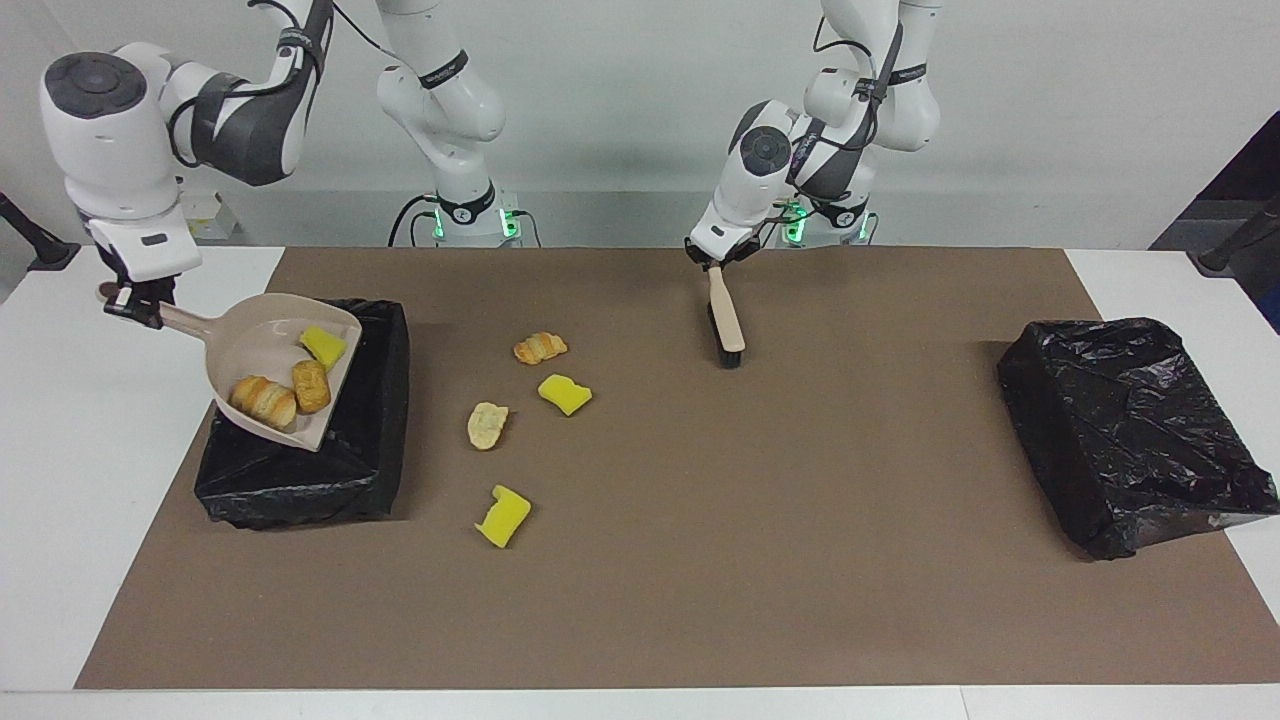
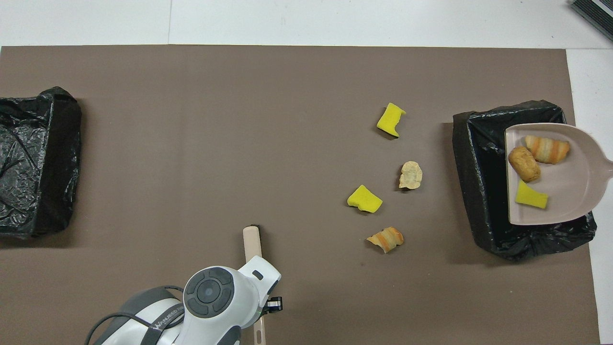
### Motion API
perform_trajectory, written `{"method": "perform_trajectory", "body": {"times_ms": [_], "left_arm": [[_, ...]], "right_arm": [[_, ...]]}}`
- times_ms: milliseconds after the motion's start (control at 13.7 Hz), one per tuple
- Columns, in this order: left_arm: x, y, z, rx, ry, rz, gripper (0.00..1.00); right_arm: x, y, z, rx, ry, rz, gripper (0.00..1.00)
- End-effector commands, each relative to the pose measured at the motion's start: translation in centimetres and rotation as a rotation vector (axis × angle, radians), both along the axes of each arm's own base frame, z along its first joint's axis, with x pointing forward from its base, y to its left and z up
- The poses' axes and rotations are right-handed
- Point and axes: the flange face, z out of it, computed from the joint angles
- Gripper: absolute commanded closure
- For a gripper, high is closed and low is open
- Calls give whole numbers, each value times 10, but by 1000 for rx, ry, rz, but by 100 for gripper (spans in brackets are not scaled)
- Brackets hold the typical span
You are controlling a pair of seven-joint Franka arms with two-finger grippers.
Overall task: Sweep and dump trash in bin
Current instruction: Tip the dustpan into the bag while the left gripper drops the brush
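Right gripper (image 1: 130, 300) clamped on dustpan (image 1: 285, 365) handle, pan over bin (image 1: 300, 480) at nine o'clock in the facing view, carrying three trash pieces (image 1: 265, 400). Four more pieces (image 1: 505, 515) on mat, beside bin toward table centre. Left gripper (image 1: 712, 262) closed on brush (image 1: 727, 325), bristles touching mat at twelve o'clock.

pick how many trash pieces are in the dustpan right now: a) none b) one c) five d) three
d: the dustpan, held by the right gripper over the black-lined bin, carries two pastries and one yellow sponge chunk; four other pieces lie on the brown mat.
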Motion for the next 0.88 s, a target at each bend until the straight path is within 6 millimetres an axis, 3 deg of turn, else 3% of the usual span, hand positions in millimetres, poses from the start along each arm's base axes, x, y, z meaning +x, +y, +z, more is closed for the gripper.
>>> {"method": "perform_trajectory", "body": {"times_ms": [0, 293, 512, 659, 805], "left_arm": [[5, 7, 15, -14, 10, 42, 0], [90, 58, 66, 6, -72, 113, 0], [139, 102, 73, 44, -74, 55, 0], [164, 129, 102, 18, -107, 70, 0], [190, 169, 141, -8, -129, 79, 0]], "right_arm": [[-31, 28, -4, -114, -38, -40, 100], [-34, 64, 2, -232, 15, 54, 100], [-33, 76, 9, -324, 34, 92, 100], [-33, 79, 10, -351, 35, 91, 100], [-33, 91, 11, -375, 47, 106, 100]]}}
